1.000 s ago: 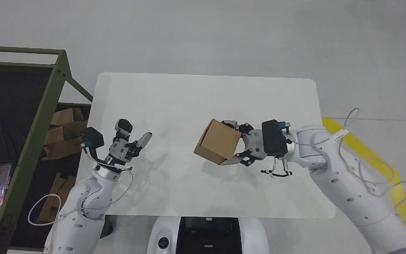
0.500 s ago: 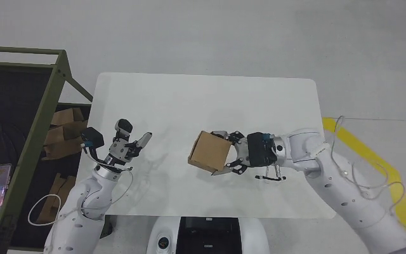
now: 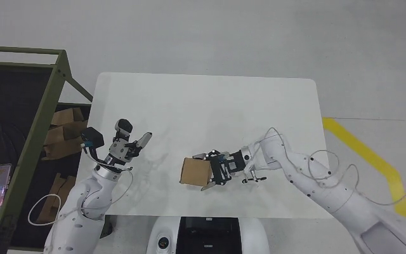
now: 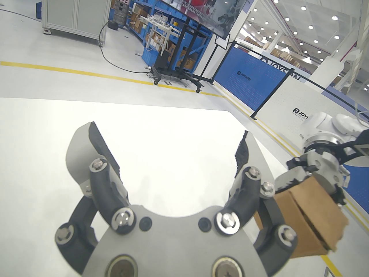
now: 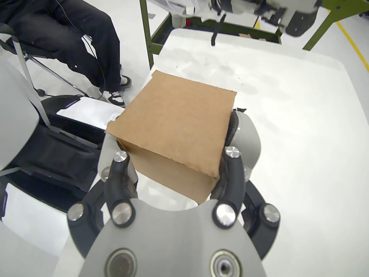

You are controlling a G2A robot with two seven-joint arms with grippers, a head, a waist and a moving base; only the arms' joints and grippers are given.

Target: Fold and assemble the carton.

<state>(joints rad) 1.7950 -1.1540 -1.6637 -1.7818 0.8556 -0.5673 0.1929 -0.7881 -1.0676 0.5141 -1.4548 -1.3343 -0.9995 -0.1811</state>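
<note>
A brown cardboard carton [image 3: 192, 171], folded into a closed box, is held near the table's front edge, a little left of centre. My right gripper [image 3: 208, 171] is shut on the carton [image 5: 175, 128], one finger on each of two opposite sides. The carton [image 4: 308, 217] also shows in the left wrist view with the right gripper [image 4: 318, 171] on it. My left gripper [image 3: 136, 141] is open over the table's left part, well apart from the carton, with nothing between its fingers [image 4: 98, 157].
The white table [image 3: 209, 101] has free room across its back and middle. A green metal frame [image 3: 44, 95] stands off the left edge, with flat brown cartons [image 3: 60, 133] stacked inside it. A seated person's legs show beyond the table in the right wrist view.
My right arm has carried the carton leftward and toward the table's front edge, turning it so it sits squarer. The left arm has not moved.
</note>
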